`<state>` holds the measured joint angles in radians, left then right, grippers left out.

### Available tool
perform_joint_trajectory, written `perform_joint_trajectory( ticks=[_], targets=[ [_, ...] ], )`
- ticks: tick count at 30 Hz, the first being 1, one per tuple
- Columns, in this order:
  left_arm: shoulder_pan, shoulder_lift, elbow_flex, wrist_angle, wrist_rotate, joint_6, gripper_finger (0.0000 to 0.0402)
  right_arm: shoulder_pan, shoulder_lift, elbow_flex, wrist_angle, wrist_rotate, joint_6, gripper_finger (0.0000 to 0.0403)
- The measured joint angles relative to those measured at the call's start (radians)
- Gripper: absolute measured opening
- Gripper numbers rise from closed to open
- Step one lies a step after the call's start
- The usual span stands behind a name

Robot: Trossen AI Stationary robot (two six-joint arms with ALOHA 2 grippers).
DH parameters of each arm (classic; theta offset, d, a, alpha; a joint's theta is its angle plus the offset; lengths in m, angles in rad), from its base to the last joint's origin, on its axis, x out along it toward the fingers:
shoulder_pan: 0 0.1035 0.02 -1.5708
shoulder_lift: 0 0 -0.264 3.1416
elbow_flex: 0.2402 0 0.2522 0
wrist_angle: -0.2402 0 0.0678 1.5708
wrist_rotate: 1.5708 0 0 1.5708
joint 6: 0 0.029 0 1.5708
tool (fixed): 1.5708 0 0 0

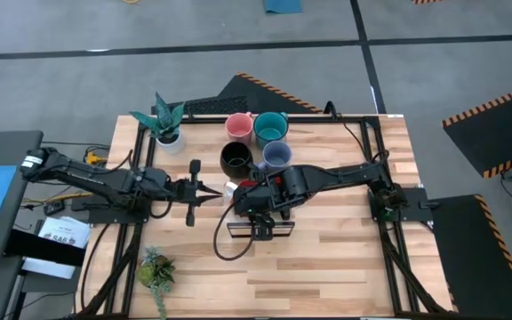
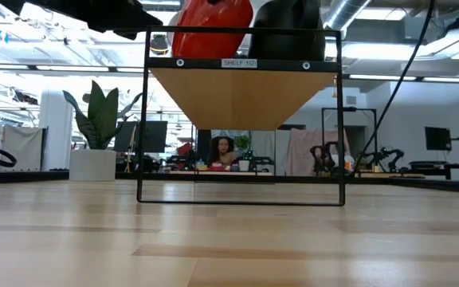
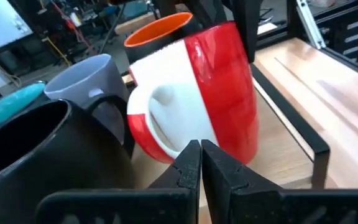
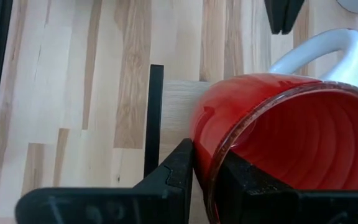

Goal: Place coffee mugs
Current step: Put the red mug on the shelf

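The wooden table (image 1: 327,258) fills the middle of the high view. A small black-framed shelf (image 2: 241,96) with a wooden board stands on it, near the middle of the low view.

The right arm reaches in from the right side of the high view to the table's middle. The right gripper (image 4: 205,177) pinches the rim of the red mug (image 4: 278,143), one finger inside and one outside. The red mug is tilted, with its white handle (image 4: 328,53) pointing away. In the low view it shows at the top, above the shelf.

The left arm comes in from the left of the high view. The left gripper (image 3: 200,165) has its fingers pressed together and holds nothing. It sits just beside the red mug's white handle.

The other mugs stand in a bunch above the middle of the high view: the pink mug (image 1: 238,126), the teal mug (image 1: 270,127), the black mug (image 1: 236,159) and the pale blue mug (image 1: 276,156). The orange mug (image 3: 159,31) peeks out behind the red one.

One potted plant (image 1: 164,122) stands at the upper left of the table. Another potted plant (image 1: 156,272) is at the lower left.
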<state>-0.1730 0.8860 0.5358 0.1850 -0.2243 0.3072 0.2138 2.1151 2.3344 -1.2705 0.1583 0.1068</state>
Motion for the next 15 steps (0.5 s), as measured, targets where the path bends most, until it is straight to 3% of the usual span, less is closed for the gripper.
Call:
perform_joint_trajectory(
  ticks=[7,15],
  targets=[
    [0.029,0.007,0.000,-0.009,0.082,-0.034,0.0000,0.000,0.000,0.000,0.005,0.000,0.000,0.0073],
    [0.052,0.105,0.000,0.064,0.113,-0.022,0.0000,0.000,0.000,0.000,0.025,-0.001,0.017,0.0073]
  ],
)
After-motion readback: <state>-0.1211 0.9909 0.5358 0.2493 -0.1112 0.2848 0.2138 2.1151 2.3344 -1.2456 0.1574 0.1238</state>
